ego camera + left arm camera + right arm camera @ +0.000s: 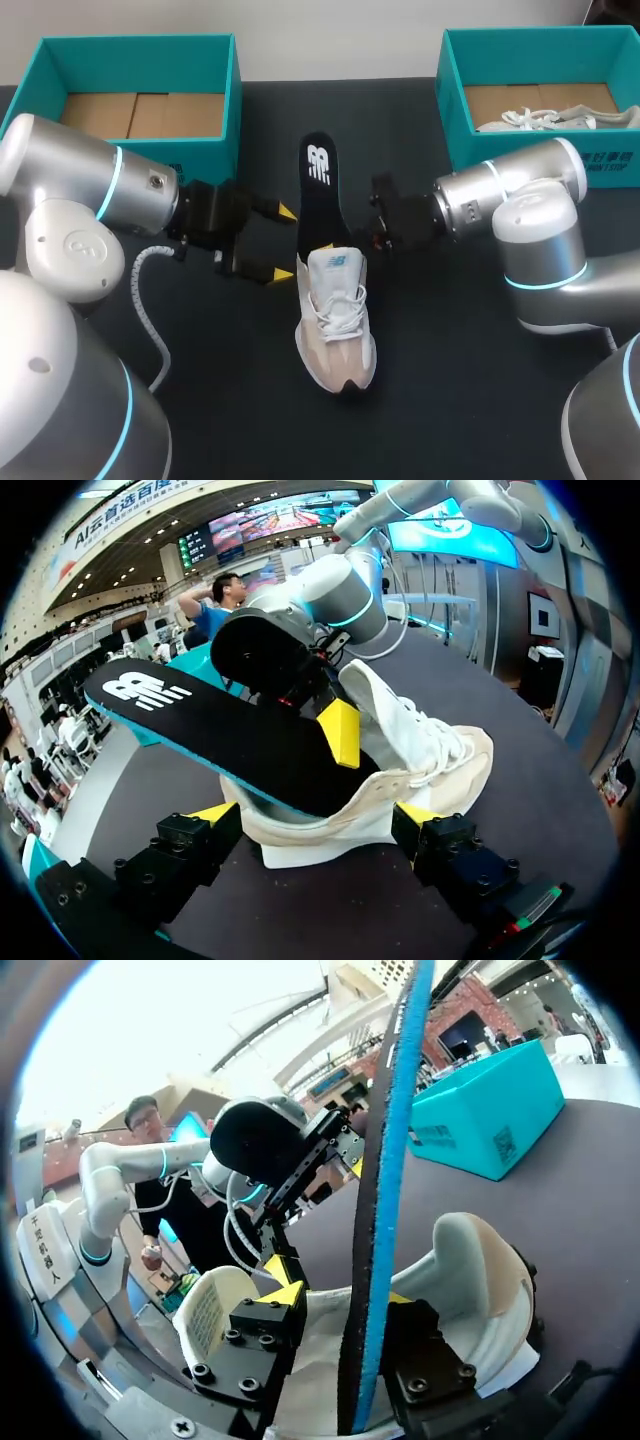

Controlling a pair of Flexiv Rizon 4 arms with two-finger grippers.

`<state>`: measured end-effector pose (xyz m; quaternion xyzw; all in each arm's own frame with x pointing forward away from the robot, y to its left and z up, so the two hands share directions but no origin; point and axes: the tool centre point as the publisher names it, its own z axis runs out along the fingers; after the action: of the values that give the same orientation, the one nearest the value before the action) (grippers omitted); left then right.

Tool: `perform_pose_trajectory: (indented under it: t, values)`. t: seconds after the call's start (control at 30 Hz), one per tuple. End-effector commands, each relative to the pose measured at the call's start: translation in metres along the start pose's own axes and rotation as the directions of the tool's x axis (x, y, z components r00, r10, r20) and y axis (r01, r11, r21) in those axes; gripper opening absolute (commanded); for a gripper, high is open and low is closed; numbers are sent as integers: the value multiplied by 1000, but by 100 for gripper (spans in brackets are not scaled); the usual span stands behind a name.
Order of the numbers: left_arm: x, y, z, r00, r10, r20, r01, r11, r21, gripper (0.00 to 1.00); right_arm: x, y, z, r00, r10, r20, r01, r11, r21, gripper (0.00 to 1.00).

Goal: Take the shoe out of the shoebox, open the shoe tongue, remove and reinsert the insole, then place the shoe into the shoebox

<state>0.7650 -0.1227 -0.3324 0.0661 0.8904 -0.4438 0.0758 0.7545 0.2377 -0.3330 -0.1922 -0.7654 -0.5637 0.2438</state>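
Black insole (322, 195) aslant between right tool's (343, 1298) open fingers

The shoe (336, 320) lies mid-table, toe toward 6 o'clock. The insole (322, 195) juts from its heel opening toward 12. My left gripper (285, 243) sits at the heel's 9 o'clock and my right gripper (380, 215) at its 3. The left shoebox (236, 100) stands at 10 o'clock. The right shoebox (455, 100) stands at 2, with a second shoe (545, 119) in it.

Left arm (120, 190), right arm (490, 200) flank the shoe (337, 330), insole (320, 190) plugs its opening; toe free
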Motion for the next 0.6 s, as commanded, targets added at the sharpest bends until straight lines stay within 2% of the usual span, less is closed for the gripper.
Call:
perform_pose_trajectory:
  t: [0.03,0.43,0.5,0.53,0.57,0.6]
  values:
    - [0,-1,0,1000,0,-1,0,1000,-4,100,4,3,-1,1000,-12,19,12,1000,-7,37]
    - [0,-1,0,1000,0,-1,0,1000,-4,100,-14,29,-14,997,-74,9,74,997,36,31]
    - [0,-1,0,1000,0,-1,0,1000,-4,100,-16,31,-15,997,-76,5,76,996,43,22]
    - [0,-1,0,1000,0,-1,0,1000,-4,100,-17,31,-16,997,-75,0,75,996,47,7]
    - [0,-1,0,1000,0,-1,0,1000,-4,100,-18,30,-16,997,-70,-8,71,996,52,0]
    - [0,-1,0,1000,0,-1,0,1000,-4,100,-19,29,-16,998,-65,-11,65,996,57,0]
